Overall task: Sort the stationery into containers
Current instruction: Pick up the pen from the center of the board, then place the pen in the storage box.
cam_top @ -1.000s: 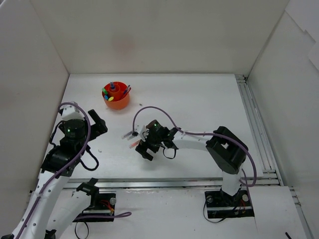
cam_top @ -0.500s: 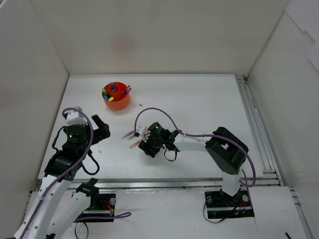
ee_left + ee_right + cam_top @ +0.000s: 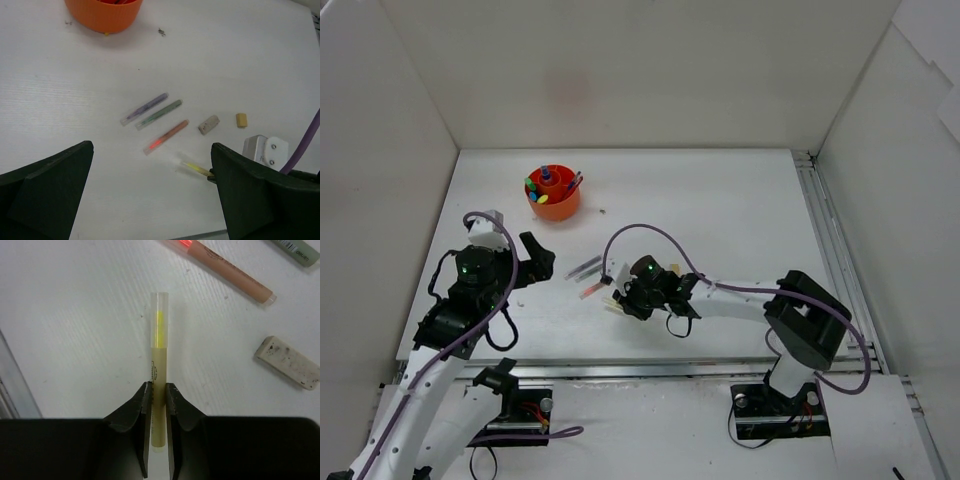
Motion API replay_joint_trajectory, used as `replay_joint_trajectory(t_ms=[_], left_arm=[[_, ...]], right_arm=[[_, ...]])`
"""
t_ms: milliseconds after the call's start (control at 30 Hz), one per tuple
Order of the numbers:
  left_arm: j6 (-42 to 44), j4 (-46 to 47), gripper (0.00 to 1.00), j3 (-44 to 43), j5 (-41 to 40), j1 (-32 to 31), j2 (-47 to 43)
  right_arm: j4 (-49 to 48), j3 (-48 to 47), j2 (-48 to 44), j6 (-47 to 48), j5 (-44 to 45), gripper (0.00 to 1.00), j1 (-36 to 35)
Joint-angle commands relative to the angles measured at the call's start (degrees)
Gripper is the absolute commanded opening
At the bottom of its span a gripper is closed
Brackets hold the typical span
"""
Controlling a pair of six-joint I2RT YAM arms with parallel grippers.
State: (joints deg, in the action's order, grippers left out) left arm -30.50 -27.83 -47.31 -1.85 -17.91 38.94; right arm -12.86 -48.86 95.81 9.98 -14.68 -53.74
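My right gripper (image 3: 159, 395) is shut on a beige pen with a yellow tip (image 3: 159, 355), which lies pointing away from it on the table. In the top view that gripper (image 3: 617, 298) is low at mid-table. Beside it lie a red-tipped pen (image 3: 227, 270), a green pen (image 3: 295, 249) and a grey eraser (image 3: 287, 362). The left wrist view shows a purple pen (image 3: 144, 109), the green pen (image 3: 159, 114), the red-tipped pen (image 3: 166, 136), the held yellow pen (image 3: 195, 169) and two erasers (image 3: 209, 124) (image 3: 241, 119). My left gripper (image 3: 152, 200) hangs open above them. The orange container (image 3: 552, 195) holds several items.
White walls enclose the table on three sides. A metal rail (image 3: 825, 250) runs along the right edge and another along the near edge (image 3: 650, 368). A purple cable (image 3: 640, 232) loops over the right arm.
My right gripper has closed on the yellow pen and shifted slightly right and nearer. The left arm has swung right, toward the loose pens, its gripper still open.
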Motion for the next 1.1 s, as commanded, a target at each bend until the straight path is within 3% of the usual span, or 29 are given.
replay_joint_trajectory(t_ms=[0,100,233,333,667,867,900,967,1000,1067], left_arm=[[2.64,7.51,1.0,0.81,10.17,-0.63,0.96],[2.64,11.82,1.0,2.57,18.6,-1.24,2.01],[0.89,17.54,1.0,3.97,22.76,-3.18,3.77],[-0.69,22.46,1.0,4.77,23.29,-4.84,5.35],[-5.62,31.96,0.98,6.09,17.68,-10.38,10.37],[-6.06,34.68,0.77,7.49,13.45,-13.47,10.02],[-6.15,34.78,0.65,7.49,12.58,-14.34,10.1],[-6.15,35.04,0.51,7.15,11.09,-15.04,10.54],[-6.15,35.04,0.37,6.97,10.81,-15.66,10.72],[-5.62,35.13,0.29,6.44,10.72,-16.18,11.68]], right_arm=[[-5.75,1.57,-8.17,-1.27,-1.76,0.0,-0.41],[-11.73,4.21,-13.44,-4.17,0.86,0.0,-0.49],[-21.48,8.42,-19.6,-9.09,5.09,0.0,-0.4],[-28.78,9.57,-22.76,-12.87,6.5,0.0,-0.76],[-33.98,9.04,-24.09,-15.6,6.86,0.0,-2.86],[-35.21,9.93,-25.41,-15.87,8.78,0.0,-3.31],[-35.3,9.93,-25.41,-15.87,9.48,0.0,-3.48],[-35.39,9.58,-25.15,-15.52,9.58,0.0,-3.48],[-35.39,9.49,-25.06,-15.34,9.67,0.0,-3.74],[-35.39,9.22,-24.53,-15.16,9.49,0.0,-3.74]])
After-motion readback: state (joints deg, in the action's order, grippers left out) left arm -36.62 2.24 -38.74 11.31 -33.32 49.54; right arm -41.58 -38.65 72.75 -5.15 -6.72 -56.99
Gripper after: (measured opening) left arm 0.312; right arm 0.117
